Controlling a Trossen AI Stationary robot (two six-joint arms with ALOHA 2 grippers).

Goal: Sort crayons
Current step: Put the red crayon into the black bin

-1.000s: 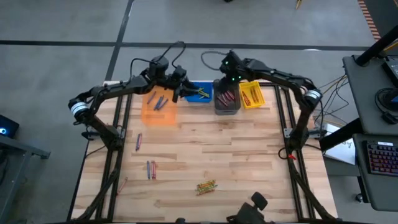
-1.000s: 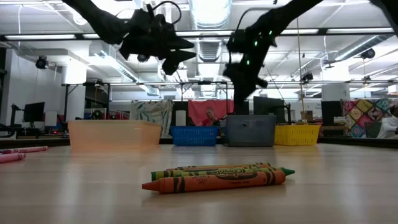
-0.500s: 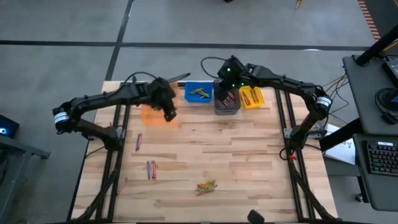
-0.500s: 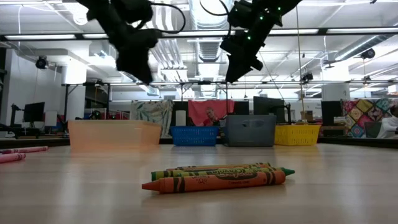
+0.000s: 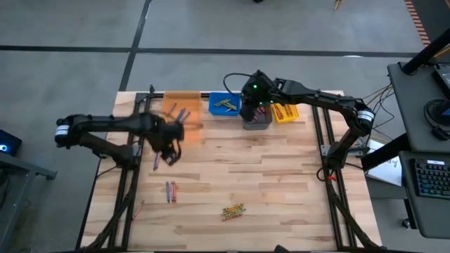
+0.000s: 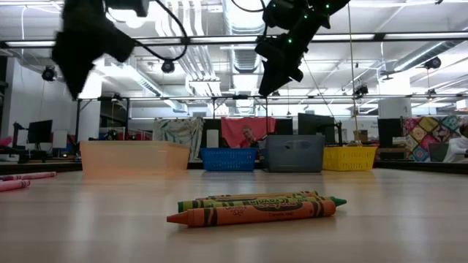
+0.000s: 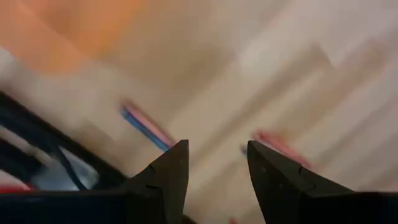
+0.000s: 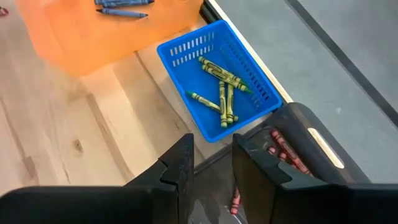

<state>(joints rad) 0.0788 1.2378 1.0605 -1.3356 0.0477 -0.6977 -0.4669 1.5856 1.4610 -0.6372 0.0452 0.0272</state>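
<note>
Loose crayons lie flat on the wooden table: a pair (image 5: 170, 191), one (image 5: 156, 160) farther left, and a green and orange bunch (image 5: 233, 209) near the front, which also fills the low view (image 6: 256, 207). My left gripper (image 5: 170, 150) hovers open over the table's left part, pointing down, its fingers (image 7: 217, 155) with nothing between them above blurred crayons (image 7: 144, 124). My right gripper (image 5: 247, 108) hangs open and high over the seam between the blue bin (image 8: 214, 87) and the grey bin (image 8: 298, 146), slanting down, nothing in it (image 8: 212, 149).
Four bins stand in a row along the far edge: orange (image 5: 181, 112) with blue crayons, blue (image 5: 225, 104) with green ones, grey (image 5: 257, 117) with red ones, yellow (image 5: 285, 111). A single red crayon (image 5: 139, 208) lies at the left edge. Bare wood spans the middle and right.
My left gripper has swung from above the orange and blue bins toward the table's near left, over the loose crayons, and has tipped over until it points down. My right gripper has risen out of the grey bin and drifted slightly toward the blue bin.
</note>
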